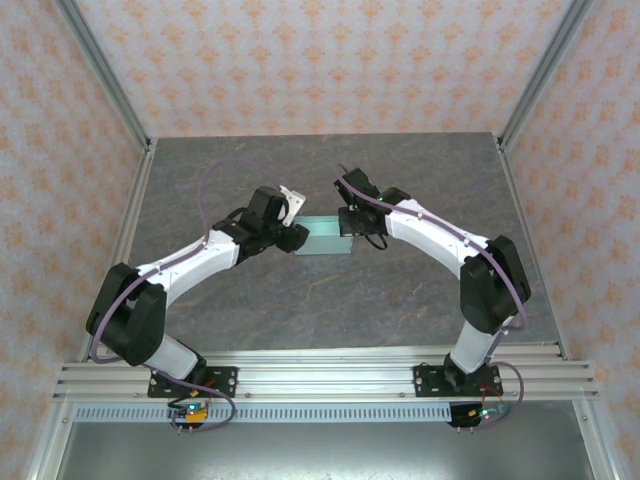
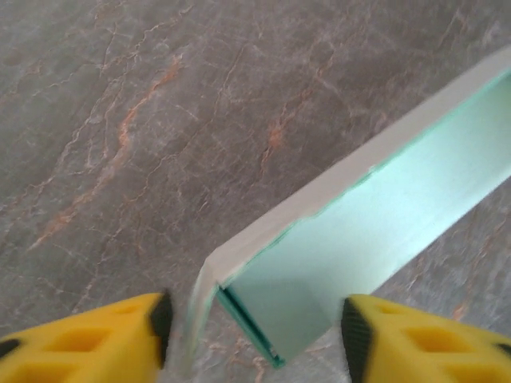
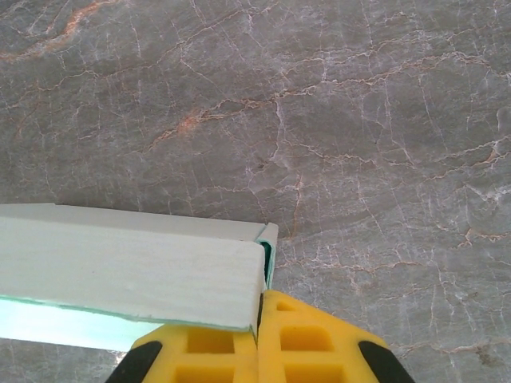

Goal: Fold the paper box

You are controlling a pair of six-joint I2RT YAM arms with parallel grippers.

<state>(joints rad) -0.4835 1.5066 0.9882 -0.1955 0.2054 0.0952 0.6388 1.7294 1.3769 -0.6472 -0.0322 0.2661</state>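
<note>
Patterned walls are enclosing a grey marbled bench [image 1: 300,310], and the paper box [image 1: 326,240] is spanning the gap between my two arms at mid-bench. I am judging that the loose end flap needs tucking, so I should be closing squarely and slowly. My right end effector [image 3: 258,319] is pinching the box's thin end edge, fingers pressed together. My left end effector [image 2: 254,325] is spread, straddling the loose-flapped end.

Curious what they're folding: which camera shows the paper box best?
The left wrist view: the paper box close up, its end flap ajar. Top external shows it whole but small; right wrist shows one white side.
</note>
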